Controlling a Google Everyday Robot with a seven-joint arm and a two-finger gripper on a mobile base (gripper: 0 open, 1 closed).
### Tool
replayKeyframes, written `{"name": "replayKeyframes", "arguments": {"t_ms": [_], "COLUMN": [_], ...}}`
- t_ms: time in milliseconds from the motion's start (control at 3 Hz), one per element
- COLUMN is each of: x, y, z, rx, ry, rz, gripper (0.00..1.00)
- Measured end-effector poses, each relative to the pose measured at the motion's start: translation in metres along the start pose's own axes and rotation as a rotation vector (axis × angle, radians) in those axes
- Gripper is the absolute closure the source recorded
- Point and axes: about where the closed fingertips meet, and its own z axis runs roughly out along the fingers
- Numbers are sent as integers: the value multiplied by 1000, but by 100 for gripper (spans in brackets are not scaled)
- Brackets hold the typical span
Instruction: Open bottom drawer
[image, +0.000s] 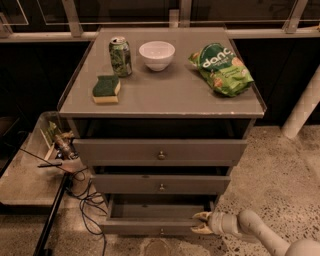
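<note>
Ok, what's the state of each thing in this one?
bottom drawer, pulled partly out, inside showing
middle drawer, inside not showing
top drawer, inside not showing
claw, at bottom drawer's right front corner
can, upright
bowl, upright
chip bag, lying flat
sponge, green side up

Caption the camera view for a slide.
Robot hand at the right end of the partly open bottom drawer; can, bowl, sponge and snack bag sit on the cabinet top.
</note>
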Motion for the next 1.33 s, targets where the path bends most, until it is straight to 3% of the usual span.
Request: {"name": "replayKeyframes", "arguments": {"t_ms": [667,1000,1333], "x": [0,0,6], "y": [0,0,7], "z": [0,0,-6], "rx": [0,0,-5], "ry": [0,0,-16], "rz": [0,0,12], "gripper": [36,37,61]}}
